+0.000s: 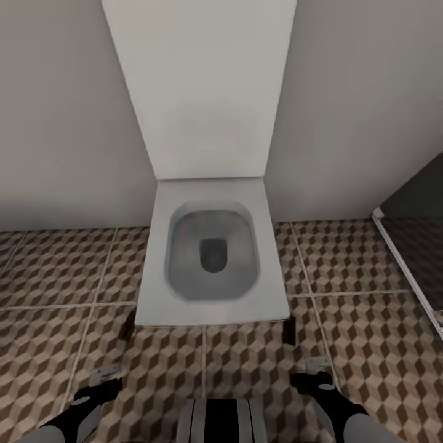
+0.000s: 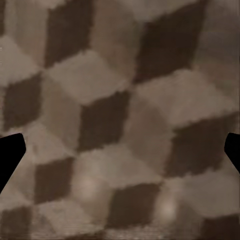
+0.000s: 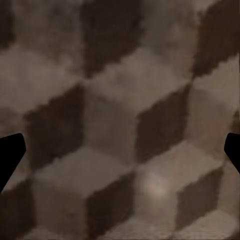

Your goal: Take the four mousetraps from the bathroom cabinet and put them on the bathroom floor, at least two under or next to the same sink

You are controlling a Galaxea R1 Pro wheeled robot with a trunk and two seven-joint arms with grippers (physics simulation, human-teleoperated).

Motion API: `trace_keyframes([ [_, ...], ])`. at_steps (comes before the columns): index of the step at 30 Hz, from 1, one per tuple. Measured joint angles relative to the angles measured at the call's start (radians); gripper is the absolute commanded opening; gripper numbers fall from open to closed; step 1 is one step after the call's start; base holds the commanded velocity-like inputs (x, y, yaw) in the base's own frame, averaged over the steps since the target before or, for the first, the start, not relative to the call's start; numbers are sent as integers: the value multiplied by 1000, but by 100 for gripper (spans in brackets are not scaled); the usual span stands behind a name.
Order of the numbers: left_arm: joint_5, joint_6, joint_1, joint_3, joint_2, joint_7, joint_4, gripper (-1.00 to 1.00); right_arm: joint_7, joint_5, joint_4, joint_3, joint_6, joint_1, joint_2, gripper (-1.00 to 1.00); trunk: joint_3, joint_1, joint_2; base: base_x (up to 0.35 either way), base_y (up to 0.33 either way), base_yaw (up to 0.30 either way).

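Observation:
The bathroom floor [image 1: 55, 271], tiled in a brown, beige and white cube pattern, spreads in front of me. My left gripper [image 1: 104, 374] hangs low over it at the lower left of the head view. My right gripper [image 1: 317, 365] hangs at the lower right. Both wrist views look straight down at the floor [image 2: 120, 100] [image 3: 120, 100] from close range, with the dark fingertips [image 2: 10, 155] [image 3: 10, 155] far apart at the picture edges and nothing between them. The cabinet and the bathroom sink are out of view.
A white toilet [image 1: 212, 295] with its lid up stands straight ahead against the pale wall [image 1: 55, 123]. Small dark shapes [image 1: 127, 326] sit at its front corners; I cannot tell what they are. A dark glass panel with a white frame [image 1: 403, 258] runs along the right.

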Motion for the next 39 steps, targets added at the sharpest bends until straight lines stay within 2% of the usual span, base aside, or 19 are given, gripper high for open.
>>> trace_keyframes([
  [39,0,-4,0,0,0,-1,0,100,-1,0,0,0,-1,0,0,100,0,0,0,-333,0,0],
])
